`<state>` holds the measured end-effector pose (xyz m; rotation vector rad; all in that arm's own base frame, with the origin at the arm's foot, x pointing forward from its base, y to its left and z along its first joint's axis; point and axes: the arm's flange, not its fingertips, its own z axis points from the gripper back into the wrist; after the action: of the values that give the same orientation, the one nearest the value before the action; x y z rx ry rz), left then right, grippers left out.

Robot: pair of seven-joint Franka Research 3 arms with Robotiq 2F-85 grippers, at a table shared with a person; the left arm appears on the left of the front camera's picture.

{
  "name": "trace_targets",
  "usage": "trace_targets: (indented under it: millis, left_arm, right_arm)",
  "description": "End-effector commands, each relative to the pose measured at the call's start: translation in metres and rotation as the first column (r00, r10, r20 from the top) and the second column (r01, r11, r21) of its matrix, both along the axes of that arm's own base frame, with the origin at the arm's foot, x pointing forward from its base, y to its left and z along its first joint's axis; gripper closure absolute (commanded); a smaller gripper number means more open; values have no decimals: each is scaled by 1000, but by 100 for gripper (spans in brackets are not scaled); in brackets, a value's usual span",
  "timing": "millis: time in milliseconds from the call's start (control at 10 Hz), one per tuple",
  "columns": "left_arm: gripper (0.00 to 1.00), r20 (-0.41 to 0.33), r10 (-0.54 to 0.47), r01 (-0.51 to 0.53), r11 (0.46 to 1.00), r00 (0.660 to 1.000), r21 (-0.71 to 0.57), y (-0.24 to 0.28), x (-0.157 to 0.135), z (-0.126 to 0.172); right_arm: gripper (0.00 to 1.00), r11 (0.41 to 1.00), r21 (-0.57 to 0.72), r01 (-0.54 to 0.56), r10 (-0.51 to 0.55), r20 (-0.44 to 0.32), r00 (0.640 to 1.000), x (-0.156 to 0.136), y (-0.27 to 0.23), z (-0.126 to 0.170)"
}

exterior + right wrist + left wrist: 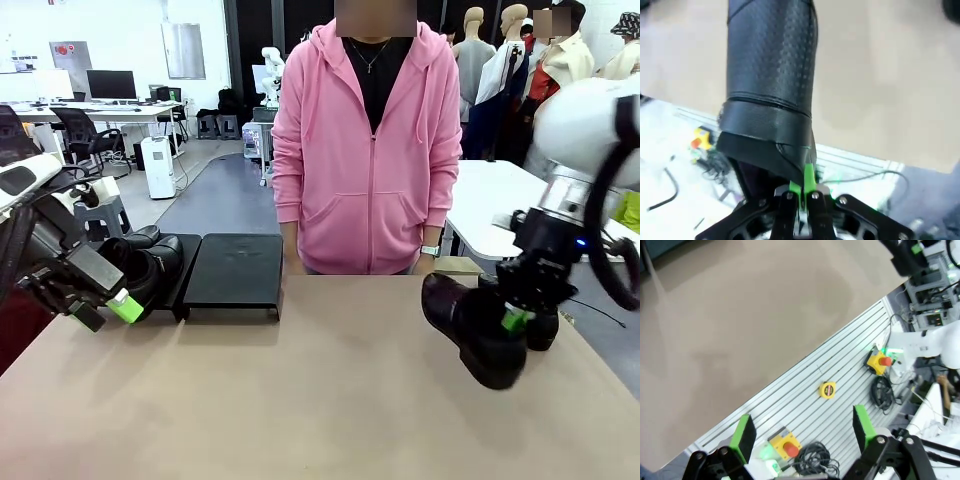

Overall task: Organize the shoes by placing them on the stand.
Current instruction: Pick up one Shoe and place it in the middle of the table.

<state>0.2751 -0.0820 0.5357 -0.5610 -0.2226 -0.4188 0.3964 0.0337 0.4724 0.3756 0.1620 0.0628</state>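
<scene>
My right gripper (514, 321) is shut on the heel rim of a black glossy shoe (468, 322), which hangs tilted just above the table at the right. In the right wrist view the gripper (804, 186) pinches the shoe's (772, 75) collar, toe pointing away. The low black stand (235, 270) sits at the table's far left-centre, its right part bare. More black shoes (150, 258) rest on its left end. My left gripper (107, 312) hovers open in front of those shoes, holding nothing. Its green pads (743, 437) stand wide apart over the table's left side.
A person in a pink hoodie (365, 150) stands at the far side, hands low behind the table edge. Below the near edge lies a slotted metal base (840, 365) with a yellow tape measure (827, 389), stop buttons (879, 361) and cables. The brown tabletop (300, 390) is bare in the middle.
</scene>
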Motion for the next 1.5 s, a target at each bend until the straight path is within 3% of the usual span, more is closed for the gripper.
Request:
trace_targets:
  millis: [0, 100, 300, 400, 500, 600, 700, 800, 1000, 1100, 1400]
  left_arm:
    - [0, 5, -13, 13, 1000, 1000, 1, 1, 0, 0]
    - [0, 5, -13, 13, 1000, 1000, 1, 1, 0, 0]
    - [0, 5, -13, 13, 1000, 1000, 1, 1, 0, 0]
    - [0, 5, -13, 13, 1000, 1000, 1, 1, 0, 0]
    - [0, 5, -13, 13, 1000, 1000, 1, 1, 0, 0]
    - [0, 5, -13, 13, 1000, 1000, 1, 1, 0, 0]
    - [0, 5, -13, 13, 1000, 1000, 1, 1, 0, 0]
    - [0, 5, -13, 13, 1000, 1000, 1, 1, 0, 0]
    - [0, 5, -13, 13, 1000, 1000, 1, 1, 0, 0]
    - [0, 5, -13, 13, 1000, 1000, 1, 1, 0, 0]
    - [0, 5, -13, 13, 1000, 1000, 1, 1, 0, 0]
  right_arm:
    - [100, 996, 86, 24, -25, 12, 1000, 21, -16, -10]
    - [100, 1000, 0, 0, 0, 0, 1000, 0, 0, 0]
    - [100, 999, 25, 25, -24, -10, 1000, -7, -13, -7]
    - [100, 978, -26, -207, 208, 67, 976, -11, 30, -22]
    - [100, 976, -37, -215, 218, 146, 965, -16, 81, -25]
    - [100, 980, -53, -192, 198, 167, 966, -23, 123, -29]
    - [100, 987, -15, -159, 159, 118, 980, -26, 160, -39]
    - [100, 1000, -21, 10, -6, 168, 986, -24, 193, -54]
    - [100, 994, 42, 99, -104, 160, 982, -17, 238, -85]
    - [100, 989, 100, 111, -123, 123, 985, -14, 252, -93]
    - [100, 990, 109, 92, -103, 100, 990, -11, 270, -114]
